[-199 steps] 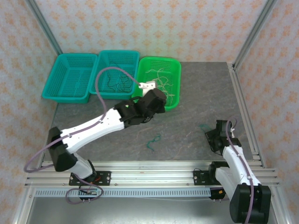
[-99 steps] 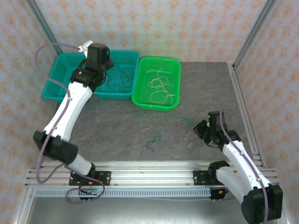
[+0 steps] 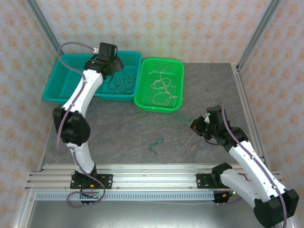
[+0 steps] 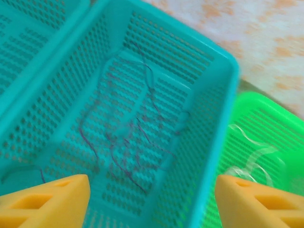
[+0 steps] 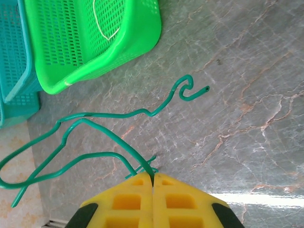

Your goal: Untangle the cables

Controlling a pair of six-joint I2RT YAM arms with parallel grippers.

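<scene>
Three perforated plastic baskets stand in a row on the grey stone-look worktop (image 3: 213, 90): two teal, one green. The left teal basket (image 3: 71, 85) comes first. The left gripper (image 4: 152, 199) hangs over the middle teal basket (image 3: 129, 53) with its jaws released. In that basket lie thin dark purple cables (image 4: 137, 142), too tangled to count. Looping cream cables (image 3: 164, 88) lie in the green basket (image 3: 142, 102). A short green squiggle (image 3: 155, 144) lies diagonally on the worktop. The right gripper (image 5: 153, 183) has its jaws clenched on a bent green cable (image 5: 109, 115), which stretches towards the green basket.

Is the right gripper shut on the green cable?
Yes, shut: the right gripper pinches the green cable between closed fingers.
</scene>
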